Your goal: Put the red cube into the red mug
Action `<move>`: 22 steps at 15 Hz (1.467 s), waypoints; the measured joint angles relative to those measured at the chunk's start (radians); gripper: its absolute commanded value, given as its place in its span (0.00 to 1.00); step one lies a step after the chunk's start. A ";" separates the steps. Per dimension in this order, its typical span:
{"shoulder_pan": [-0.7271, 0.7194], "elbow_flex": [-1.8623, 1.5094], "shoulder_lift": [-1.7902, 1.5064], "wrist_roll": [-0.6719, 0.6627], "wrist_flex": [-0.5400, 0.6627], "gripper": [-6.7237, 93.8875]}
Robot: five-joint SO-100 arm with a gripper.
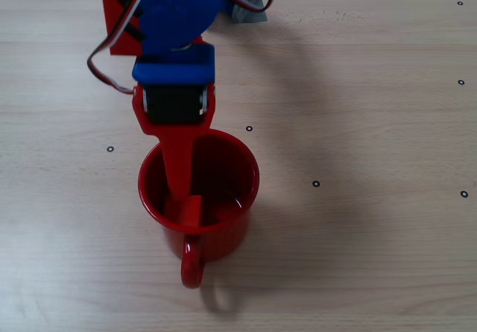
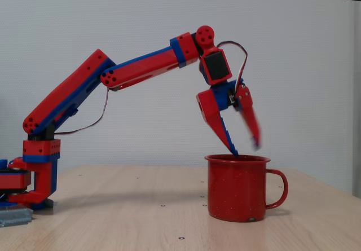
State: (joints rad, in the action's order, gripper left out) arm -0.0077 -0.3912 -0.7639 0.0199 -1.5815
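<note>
Mug [image 1: 216, 220] upright near bench's front edge, handle toward that edge. Cube [image 1: 193, 211] inside mug, against near wall. Gripper [image 2: 245, 149] above rim, jaws partly open, holding nothing; fixed finger tip dips inside.

No readable text, labels, brands, numbers or signs in either fixed view.

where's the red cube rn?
In the overhead fixed view the red cube sits inside the red mug, near the handle-side wall, beside the gripper tip. The side view hides it.
</note>
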 measured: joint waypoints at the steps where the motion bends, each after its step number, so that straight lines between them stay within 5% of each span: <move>1: -0.006 -0.028 -0.005 0.003 0.002 0.07; 11: 0.049 -0.405 -0.523 -0.012 0.106 0.07; 22: 0.028 -1.470 -1.532 -0.041 0.328 0.07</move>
State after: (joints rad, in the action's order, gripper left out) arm 0.0199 -1.8607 -2.2964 -0.0215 -1.2533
